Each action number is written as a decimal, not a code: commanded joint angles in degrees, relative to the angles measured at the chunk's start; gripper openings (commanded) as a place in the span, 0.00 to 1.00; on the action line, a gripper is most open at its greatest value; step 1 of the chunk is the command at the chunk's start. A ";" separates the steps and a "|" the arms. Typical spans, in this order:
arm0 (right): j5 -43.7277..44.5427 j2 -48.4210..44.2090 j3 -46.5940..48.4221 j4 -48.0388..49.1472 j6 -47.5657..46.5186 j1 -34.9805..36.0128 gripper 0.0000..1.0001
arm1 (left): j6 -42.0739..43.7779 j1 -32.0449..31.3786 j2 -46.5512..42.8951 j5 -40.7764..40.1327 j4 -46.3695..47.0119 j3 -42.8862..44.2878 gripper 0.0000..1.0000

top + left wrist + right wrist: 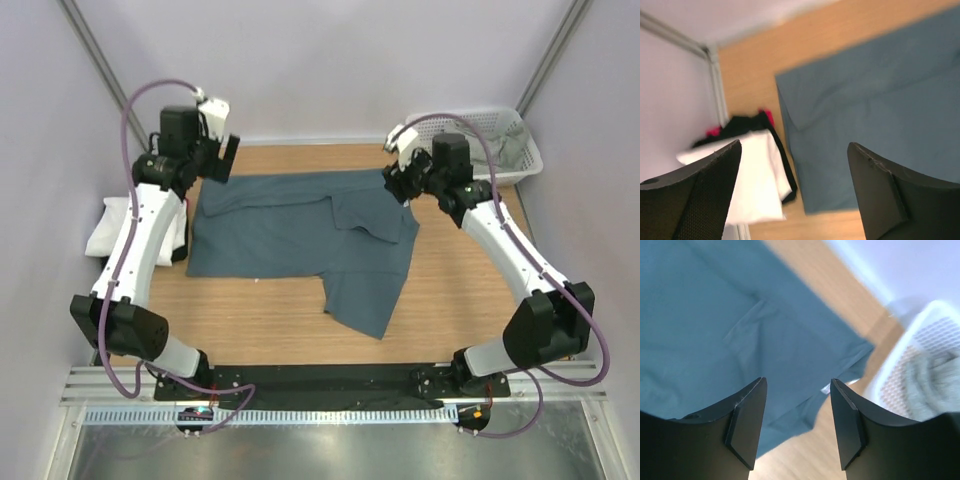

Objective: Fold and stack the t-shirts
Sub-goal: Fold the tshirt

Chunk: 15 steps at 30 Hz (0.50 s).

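slate-blue t-shirt | spread on table | right side folded over, creased

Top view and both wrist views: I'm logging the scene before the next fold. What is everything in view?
slate-blue t-shirt: one, slate-blue, spread mid-table, partly folded
white t-shirt: one, white, folded, table's left edge
black t-shirt: one, black, beneath the white one
mesh basket: one, white, far right corner
grey-green cloth: one, grey-green, inside the basket
table: one, light wood
left gripper: one, black, open, over the blue shirt's left edge
right gripper: one, black, open, over its far right corner
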 commanded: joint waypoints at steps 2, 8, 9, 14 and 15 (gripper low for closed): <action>-0.07 -4.49 -14.16 -2.84 -6.13 4.04 0.60 | -4.12 0.86 -4.27 -0.27 0.01 -21.09 0.84; 0.29 -15.57 -30.17 -4.94 -11.66 11.35 0.60 | -10.80 2.08 -14.92 1.13 1.34 -38.69 0.81; -0.32 -17.15 -31.66 -5.82 -12.37 13.27 0.59 | -10.99 2.78 -15.36 1.22 1.43 -39.75 0.80; -1.82 -26.37 -39.76 -12.50 -20.17 18.46 0.56 | -12.22 5.43 -15.19 2.46 0.99 -44.94 0.84; -1.82 -27.44 -41.16 -13.46 -21.33 19.26 0.56 | -12.31 5.34 -15.10 3.15 0.99 -45.64 0.86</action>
